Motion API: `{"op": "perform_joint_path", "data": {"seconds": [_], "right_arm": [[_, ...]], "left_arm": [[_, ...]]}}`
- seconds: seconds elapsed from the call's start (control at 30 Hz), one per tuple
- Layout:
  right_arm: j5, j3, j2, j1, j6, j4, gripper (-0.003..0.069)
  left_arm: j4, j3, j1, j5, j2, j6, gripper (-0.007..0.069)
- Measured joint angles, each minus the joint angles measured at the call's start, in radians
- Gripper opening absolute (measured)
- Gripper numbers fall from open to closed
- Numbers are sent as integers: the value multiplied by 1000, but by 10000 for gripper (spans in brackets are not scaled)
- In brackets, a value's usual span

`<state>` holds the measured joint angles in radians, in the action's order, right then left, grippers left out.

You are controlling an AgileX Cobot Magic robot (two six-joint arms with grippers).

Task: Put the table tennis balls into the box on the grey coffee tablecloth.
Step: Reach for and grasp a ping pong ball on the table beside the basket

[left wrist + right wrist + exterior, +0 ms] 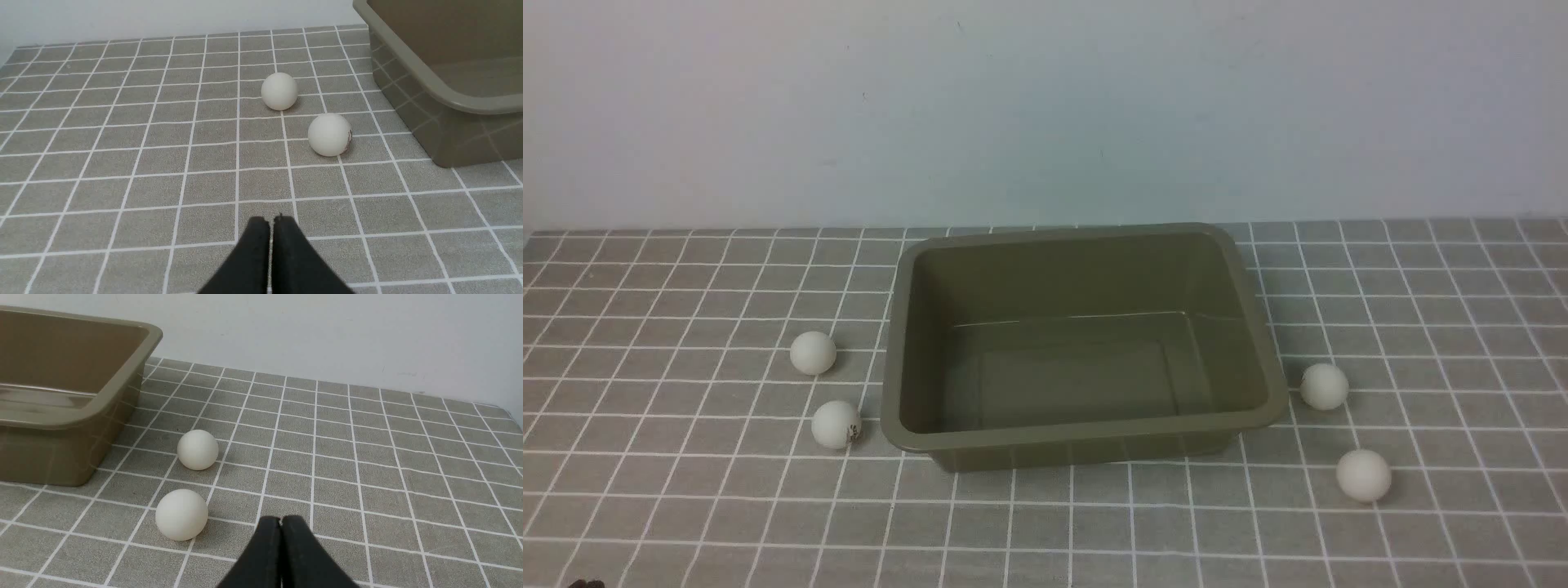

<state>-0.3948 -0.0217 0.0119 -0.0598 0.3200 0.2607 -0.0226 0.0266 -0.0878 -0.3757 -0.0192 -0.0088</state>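
Left jaws, right jaws: each pressed together, empty, low over the near grey coffee tablecloth (1045, 531). Near-right table tennis ball (1363, 474), marked near-left ball (836, 424), far-right ball (1324, 386), far-left ball (813, 353): all loose on the cloth beside the box (1086, 434), none inside. Handling, judged: feather-light, rigid thin shell, smooth, rolls readily; pinch gently across the widest girth. Box: centre, empty, between the two pairs.

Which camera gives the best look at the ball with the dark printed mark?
The left wrist view: the marked ball is large there, its print showing at one edge. The front view shows it small. The right wrist view misses it.
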Motion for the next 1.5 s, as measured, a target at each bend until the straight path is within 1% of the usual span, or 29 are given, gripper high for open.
{"op": "perform_joint_path", "data": {"seconds": [1.07,1.2,1.3,1.4,1.43,1.47,1.5], "right_arm": [[0,1,0,0,0,0,-15],[0,1,0,0,0,0,-15],[1,1,0,0,0,-1,-15],[11,1,0,0,-5,9,-15],[40,-4,0,0,-35,70,-15],[45,-4,0,0,-46,82,-15],[92,-6,0,0,-96,209,-15]], "left_arm": [[-6,0,0,7,0,-2,-5],[-106,1,0,65,0,-37,-5],[-239,1,0,137,0,-70,-5],[-288,1,0,172,0,-76,-5],[-366,1,0,240,0,-107,-5],[-375,1,0,240,0,-111,-5],[-443,1,0,316,0,-133,-5]]}}
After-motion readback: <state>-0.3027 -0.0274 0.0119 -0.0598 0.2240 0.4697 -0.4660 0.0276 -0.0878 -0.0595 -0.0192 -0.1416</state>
